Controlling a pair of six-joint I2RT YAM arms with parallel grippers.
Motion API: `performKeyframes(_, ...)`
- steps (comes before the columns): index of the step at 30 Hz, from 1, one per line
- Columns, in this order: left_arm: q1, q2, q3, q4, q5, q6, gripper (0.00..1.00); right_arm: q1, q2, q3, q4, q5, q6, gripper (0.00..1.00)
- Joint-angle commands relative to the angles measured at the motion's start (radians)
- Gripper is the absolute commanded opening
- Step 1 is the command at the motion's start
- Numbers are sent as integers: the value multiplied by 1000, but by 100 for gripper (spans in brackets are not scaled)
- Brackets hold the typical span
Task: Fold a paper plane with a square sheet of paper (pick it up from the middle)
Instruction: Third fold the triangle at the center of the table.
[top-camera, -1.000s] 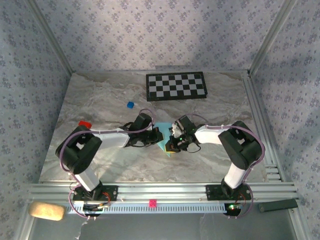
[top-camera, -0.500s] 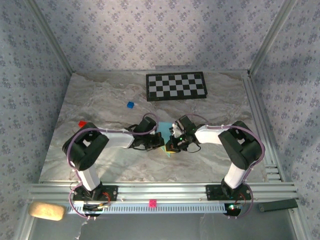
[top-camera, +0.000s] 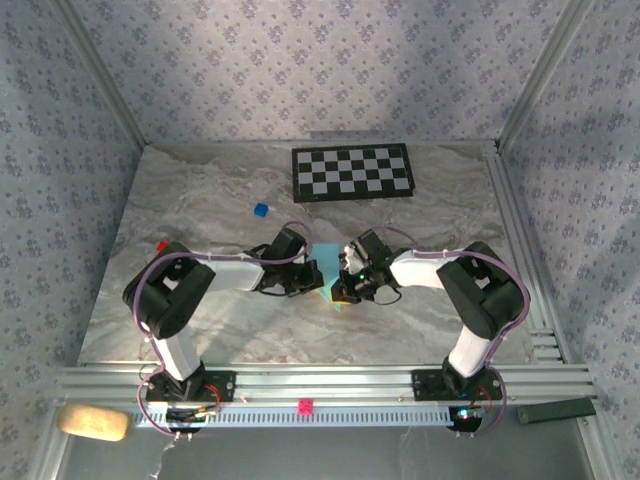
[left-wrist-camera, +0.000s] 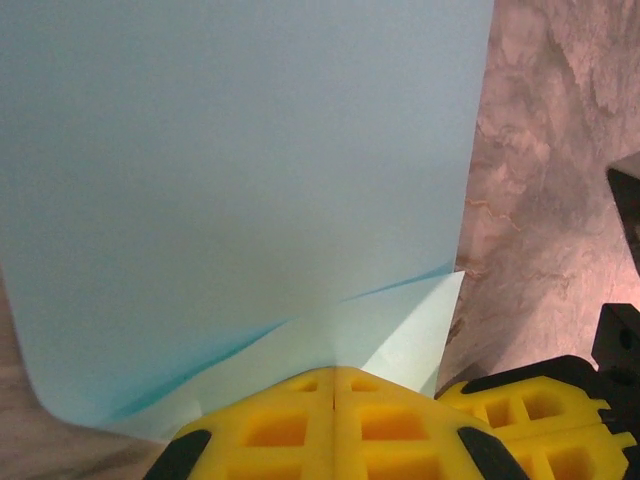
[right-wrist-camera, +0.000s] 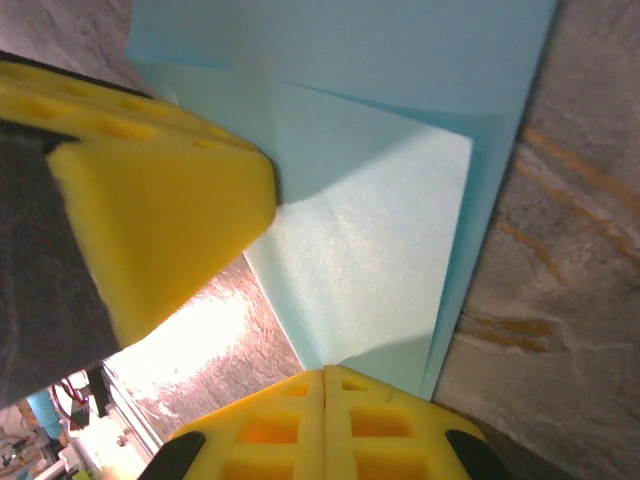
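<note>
Beyond the paper (top-camera: 327, 262), checkerboard (top-camera: 352, 172), blue cube (top-camera: 261, 210)

Centre of the grey marble table (top-camera: 200, 330) is blocked. The left gripper (top-camera: 316, 280) and right gripper (top-camera: 343, 288), each with fingers pressed together, sit just beside each other on the partly folded light-blue sheet of paper (top-camera: 326, 262). Both arms lie low across the middle band.

Far obstacles:
- black-and-white checkerboard (top-camera: 352, 172), far centre-right
- small dark-blue cube (top-camera: 261, 210), left of it
- small red block (top-camera: 161, 245), by the left arm's elbow

Open marble: near strip, far-left corner, far right.
</note>
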Motion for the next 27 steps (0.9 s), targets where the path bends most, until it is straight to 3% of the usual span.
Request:
performKeyframes(1, 55, -21, -22, -57, -108, 48, 6, -7, 26, -42, -120, 78, -22, 0)
performKeyframes(18, 170, -71, -93, -3, -107, 123, 9, -11, 20, -48, -108, 61, -24, 0)
performKeyframes(27, 147, -211, -79, -21, -85, 88, 15, -15, 19, -38, -106, 52, -17, 0)
